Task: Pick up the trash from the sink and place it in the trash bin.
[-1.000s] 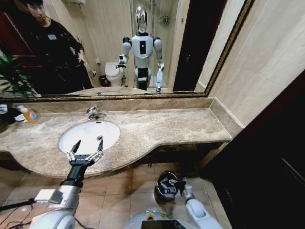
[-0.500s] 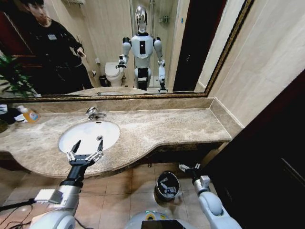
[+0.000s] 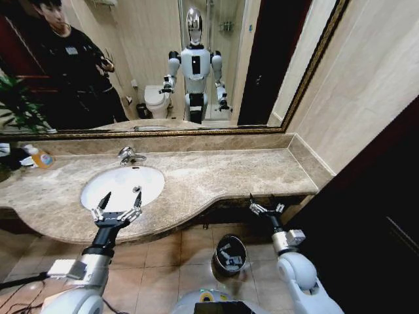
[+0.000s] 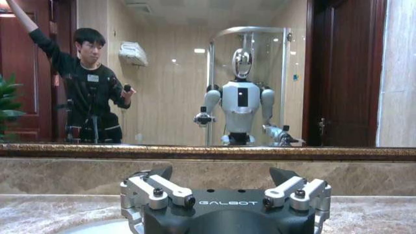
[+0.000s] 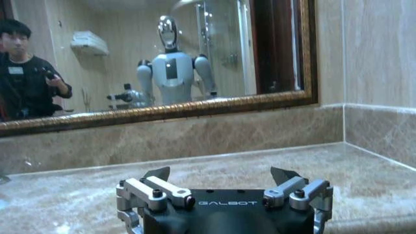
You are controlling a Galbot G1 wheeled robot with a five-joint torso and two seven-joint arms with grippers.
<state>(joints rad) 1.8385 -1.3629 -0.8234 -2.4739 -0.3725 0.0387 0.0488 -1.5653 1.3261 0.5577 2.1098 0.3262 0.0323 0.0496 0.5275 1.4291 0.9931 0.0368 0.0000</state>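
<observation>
Beige-brown marble counter (image 3: 216, 176) runs under a gilt-framed wall mirror (image 3: 196, 65), with tiled floor below; the left gripper (image 3: 118, 204) hovers at the near rim of the white oval sink (image 3: 124, 185), fingers spread wide with nothing between them; the basin shows bare white from the head view, and no litter can be made out in it. Beyond it a chrome tap (image 3: 128, 155) stands at the far rim, and a clear bottle with an orange label (image 3: 40, 157) sits well apart by the wall. The right gripper (image 3: 264, 208) is raised at the counter's front edge, likewise wide open and empty; the small round black trash bin (image 3: 230, 254) stands on the floor below and to its left, light-coloured trash (image 3: 228, 256) lying inside. Judging by position, the left arm is much nearer the sink, the right nearer the bin.
</observation>
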